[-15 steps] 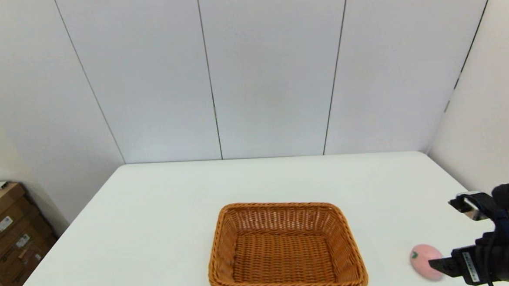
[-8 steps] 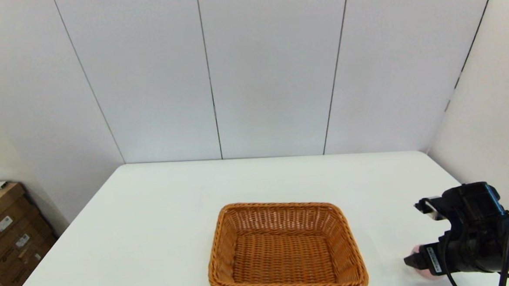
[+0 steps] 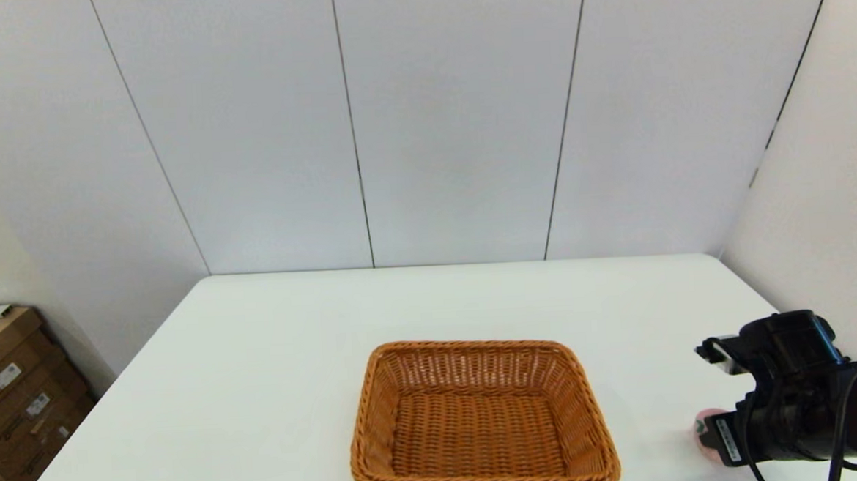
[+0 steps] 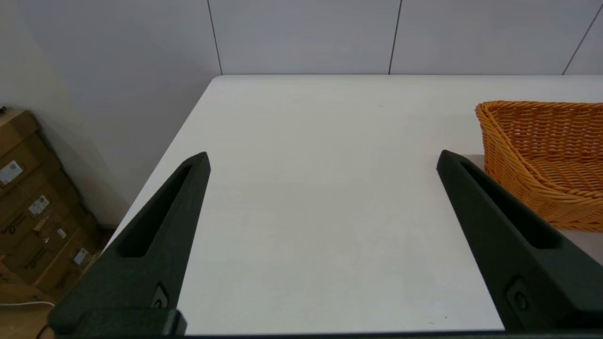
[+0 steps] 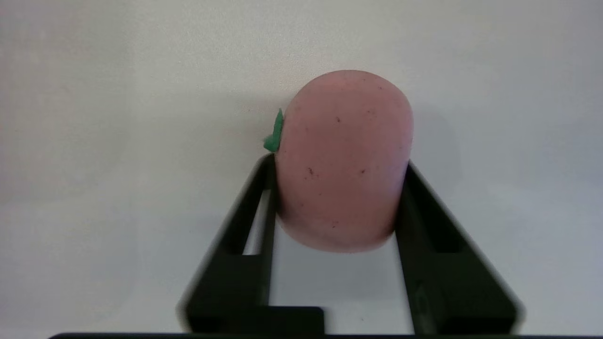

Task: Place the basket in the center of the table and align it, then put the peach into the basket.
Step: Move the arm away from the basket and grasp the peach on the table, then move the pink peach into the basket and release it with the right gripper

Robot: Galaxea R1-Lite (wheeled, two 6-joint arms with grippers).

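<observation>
The right gripper (image 5: pixel 337 176) is closed on the peach (image 5: pixel 343 160), one black finger pressed against each flank, with the green stem mark (image 5: pixel 274 133) sitting just past one fingertip; in the head view only a sliver of the peach (image 3: pixel 704 425) shows ahead of the gripper (image 3: pixel 717 438), low at about 4 o'clock on the table (image 3: pixel 274 366), near the front right edge and still down at the surface as far as can be judged. The basket (image 3: pixel 485 479) sits empty near the middle of the table, slightly toward the front, its long sides roughly square to the table's edges, so the centring step looks done and the step in hand is carrying the fruit over. To do that well, the grip should be trusted only after a short straight lift: the peach is smooth and egg-shaped, held across its narrow width, and could squirt out forward if squeezed harder or swung fast. The lift needs to clear the braided rim, then travel toward 9 o'clock until the fruit hangs over the woven floor rather than the flared wall, then lower before releasing so it does not roll or bounce out. The left gripper (image 4: pixel 322 162) is idle with its fingers spread wide and empty, held back out of the head view, toward the near left of the basket, apart from the wicker and clear of the path.
</observation>
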